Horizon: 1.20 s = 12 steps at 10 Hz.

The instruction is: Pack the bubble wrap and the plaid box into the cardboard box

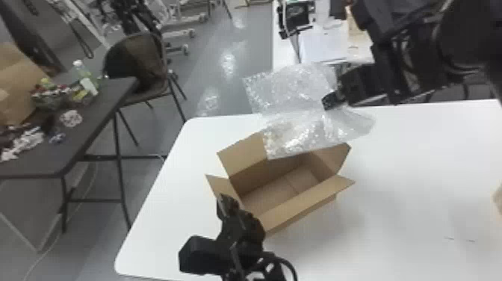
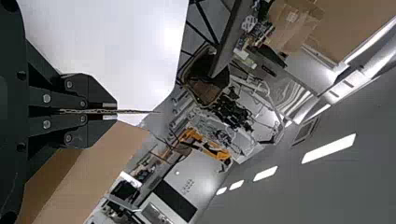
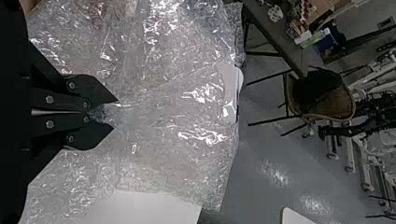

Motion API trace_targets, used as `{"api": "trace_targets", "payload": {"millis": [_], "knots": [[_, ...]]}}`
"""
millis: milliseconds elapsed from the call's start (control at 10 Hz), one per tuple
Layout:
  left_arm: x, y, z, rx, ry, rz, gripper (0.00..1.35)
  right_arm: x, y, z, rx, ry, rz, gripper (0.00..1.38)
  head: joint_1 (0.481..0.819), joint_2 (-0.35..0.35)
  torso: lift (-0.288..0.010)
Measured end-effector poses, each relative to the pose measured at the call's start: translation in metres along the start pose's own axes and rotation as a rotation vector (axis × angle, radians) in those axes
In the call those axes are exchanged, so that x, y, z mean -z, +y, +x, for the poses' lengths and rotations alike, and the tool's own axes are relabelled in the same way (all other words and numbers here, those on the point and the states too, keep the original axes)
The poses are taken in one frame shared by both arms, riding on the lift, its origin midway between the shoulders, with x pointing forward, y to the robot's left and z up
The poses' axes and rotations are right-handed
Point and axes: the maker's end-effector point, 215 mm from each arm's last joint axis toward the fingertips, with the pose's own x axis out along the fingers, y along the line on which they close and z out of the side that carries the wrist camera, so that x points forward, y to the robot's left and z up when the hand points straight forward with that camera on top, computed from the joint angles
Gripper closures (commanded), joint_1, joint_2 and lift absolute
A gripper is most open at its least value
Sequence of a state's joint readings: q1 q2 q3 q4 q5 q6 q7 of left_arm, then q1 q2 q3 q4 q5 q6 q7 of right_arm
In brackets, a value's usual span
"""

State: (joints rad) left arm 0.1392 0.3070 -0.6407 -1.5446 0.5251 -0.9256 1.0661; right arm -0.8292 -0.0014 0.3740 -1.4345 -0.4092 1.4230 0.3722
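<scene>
The cardboard box (image 1: 307, 204) stands on the white table with its flaps spread and its bare floor showing. At its left corner is my left gripper (image 1: 223, 203). In the left wrist view, my left gripper (image 2: 116, 111) is shut on a thin flap of the cardboard box (image 2: 137, 112), seen edge-on. Above the box's far side, my right gripper (image 1: 331, 101) holds the bubble wrap (image 1: 298, 130), whose lower edge hangs over the far part of the opening. In the right wrist view, the bubble wrap (image 3: 173, 107) spreads out from my right gripper (image 3: 112, 113), shut on a bunched part.
The white table (image 1: 392, 160) extends to the right of the box. At the left, a dark table (image 1: 93, 130) bears a bottle and mixed items, with a chair (image 1: 140, 63) behind it. A beige object (image 1: 498, 196) is cut off by the head view's right edge.
</scene>
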Motion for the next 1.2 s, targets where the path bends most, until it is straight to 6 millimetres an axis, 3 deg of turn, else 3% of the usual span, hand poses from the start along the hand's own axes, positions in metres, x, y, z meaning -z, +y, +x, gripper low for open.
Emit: {"api": "trace_targets", "payload": {"millis": [500,800,1000,1100,1200], "knots": [[-0.001,0.001,0.001,-0.003,-0.004,0.004,1.22,0.026,0.027,0.046,-0.117,0.033,0.026,1.13,0.695,0.35,-0.102],[-0.001,0.002,0.001,-0.006,-0.005,0.008,1.22,0.037,0.05,0.057,-0.2,0.049,0.07,1.13,0.695,0.35,-0.102],[-0.002,0.005,0.001,-0.015,-0.009,0.01,1.22,0.05,0.05,0.062,-0.188,0.085,0.087,1.13,0.695,0.35,-0.102],[-0.003,0.007,0.002,-0.019,-0.011,0.011,1.22,0.055,0.047,0.062,-0.169,0.102,0.089,0.97,0.695,0.35,-0.102],[-0.004,0.008,0.002,-0.021,-0.014,0.012,1.22,0.062,0.045,0.063,-0.169,0.123,0.104,0.47,0.695,0.35,-0.102]]}}
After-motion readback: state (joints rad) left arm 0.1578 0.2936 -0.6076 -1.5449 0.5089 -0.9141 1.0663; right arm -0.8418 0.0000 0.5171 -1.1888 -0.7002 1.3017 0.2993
